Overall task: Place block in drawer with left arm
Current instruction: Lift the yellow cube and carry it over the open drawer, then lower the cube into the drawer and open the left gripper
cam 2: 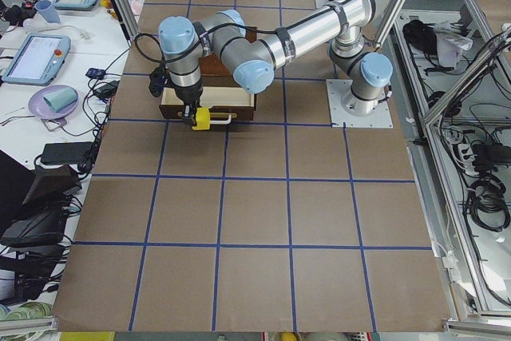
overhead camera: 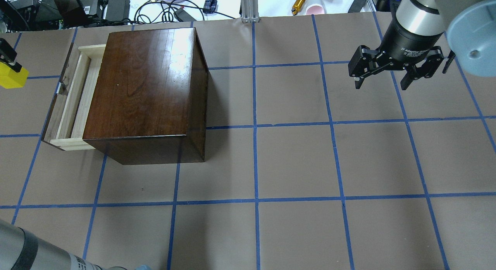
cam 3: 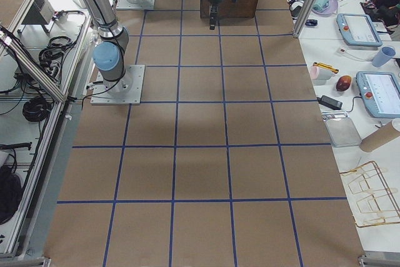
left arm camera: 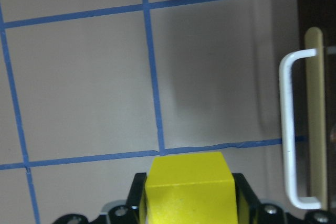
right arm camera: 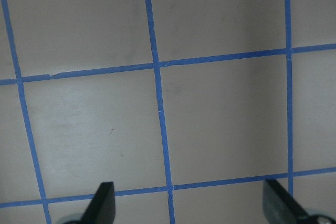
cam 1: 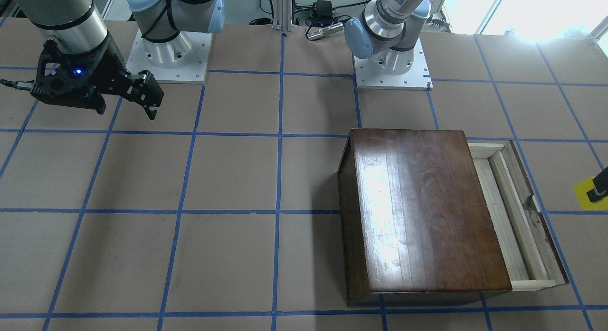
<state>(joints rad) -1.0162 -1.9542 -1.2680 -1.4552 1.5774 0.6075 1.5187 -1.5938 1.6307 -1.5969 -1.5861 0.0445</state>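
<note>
My left gripper (left arm camera: 189,205) is shut on the small yellow block (left arm camera: 189,182). It holds the block in the air just outside the drawer's dark front panel, next to the metal pull (left arm camera: 286,140). The overhead view shows the block (overhead camera: 11,77) at the left edge, with the gripper (overhead camera: 9,59) partly cut off. The drawer (overhead camera: 75,95) is pulled open, and what shows of its pale-wood tray is empty. It also shows in the front-facing view (cam 1: 508,212). My right gripper (overhead camera: 381,85) is open and empty above the table, far from the box.
The glossy dark brown box (overhead camera: 147,88) stands on the brown table marked with blue tape lines (overhead camera: 255,126). Cables, a power brick and small items (overhead camera: 116,6) crowd the far edge. The two arm bases (cam 1: 166,60) sit at the robot's side.
</note>
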